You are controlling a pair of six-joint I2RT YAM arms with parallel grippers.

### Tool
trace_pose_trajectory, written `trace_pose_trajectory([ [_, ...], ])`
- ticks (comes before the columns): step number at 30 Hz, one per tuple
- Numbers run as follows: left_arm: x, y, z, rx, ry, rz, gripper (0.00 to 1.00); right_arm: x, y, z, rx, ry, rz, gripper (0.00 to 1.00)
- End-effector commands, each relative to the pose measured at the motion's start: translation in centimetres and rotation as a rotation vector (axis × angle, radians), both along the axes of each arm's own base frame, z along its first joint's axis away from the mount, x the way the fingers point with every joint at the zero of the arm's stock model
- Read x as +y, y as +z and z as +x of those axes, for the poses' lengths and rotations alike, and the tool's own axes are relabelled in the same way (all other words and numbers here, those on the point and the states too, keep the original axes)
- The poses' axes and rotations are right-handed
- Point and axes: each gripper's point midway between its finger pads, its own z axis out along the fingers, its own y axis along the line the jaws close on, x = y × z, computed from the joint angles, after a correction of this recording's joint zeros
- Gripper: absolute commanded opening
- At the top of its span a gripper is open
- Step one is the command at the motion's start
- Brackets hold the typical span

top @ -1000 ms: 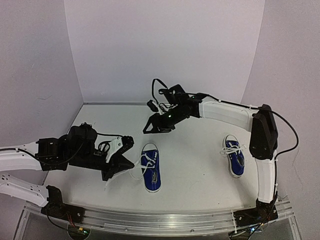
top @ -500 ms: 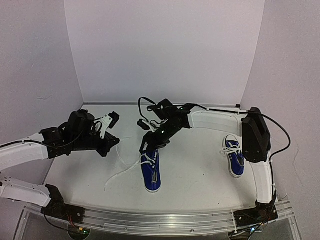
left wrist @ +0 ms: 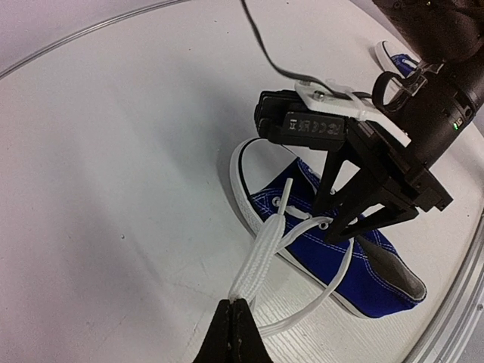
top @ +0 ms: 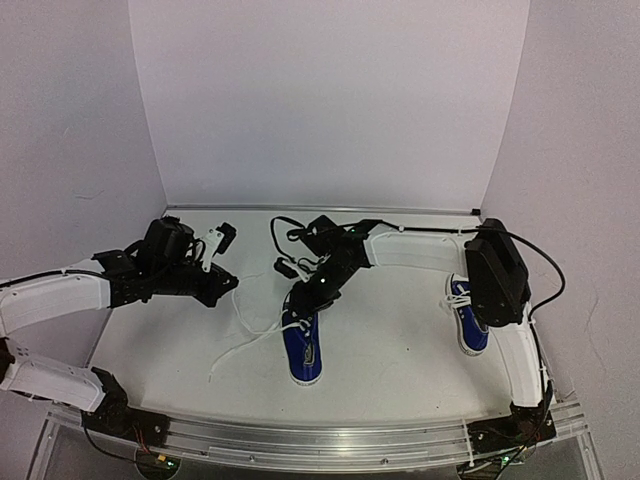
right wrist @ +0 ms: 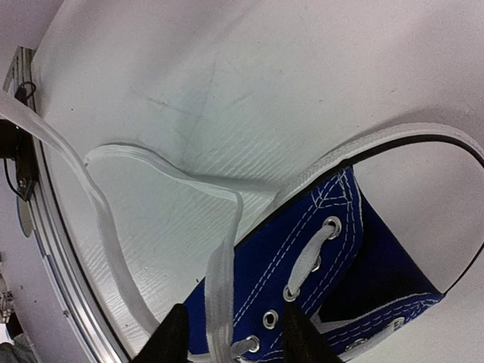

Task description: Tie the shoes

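Looks like a robotics lab rig to me: plain white panels (top: 330, 100) box in a white surface (top: 400, 345), an aluminium rail (top: 330, 442) lines its near edge, with a left arm (top: 50, 295) and right arm (top: 425, 248) bolted there

You've got a plain white table (top: 400, 350) here, with both blue sneakers sitting flat on their soles. One shoe (top: 302, 348) is around the middle, toe pointing away from the arm bases. The other shoe (top: 470, 322) sits well off to the right. A loose white lace (top: 240, 352) from the middle one trails over the tabletop to its left.
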Motion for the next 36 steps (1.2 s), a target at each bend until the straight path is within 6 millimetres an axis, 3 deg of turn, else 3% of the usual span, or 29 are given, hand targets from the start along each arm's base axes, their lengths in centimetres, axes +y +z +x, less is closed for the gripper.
trace_pose_trajectory([
  [1, -0.9, 0.3, 0.6, -0.002, -0.012, -0.043, 0.0, 0.6, 1.1, 0.5, -0.082, 0.025, -0.011, 0.2],
  [4, -1.1, -0.9, 0.8, 0.015, -0.036, -0.024, 0.0, 0.4, 2.5, 0.1, -0.1, 0.037, 0.011, 0.07],
  [7, -1.5, -2.0, 1.1, 0.018, -0.06, -0.001, 0.0, -0.2, 4.0, -0.2, -0.124, 0.042, 0.027, 0.02],
  [13, -3.7, -3.8, 2.0, 0.014, -0.156, 0.001, 0.0, -0.8, 5.6, -0.7, -0.154, 0.04, 0.06, 0.01],
  [20, -6.7, -6.6, 1.5, 0.065, -0.338, -0.003, 0.0, -1.1, 5.5, -0.8, -0.16, 0.037, 0.063, 0.01],
  [30, -9.8, -4.5, -4.0, 0.05, -0.659, -0.145, 0.0, -1.3, 5.6, -0.5, -0.175, 0.018, 0.056, 0.03],
  [36, -11.0, -3.8, -4.6, 0.019, -0.727, -0.193, 0.0, -1.7, 5.7, -0.6, -0.177, 0.012, 0.054, 0.03],
])
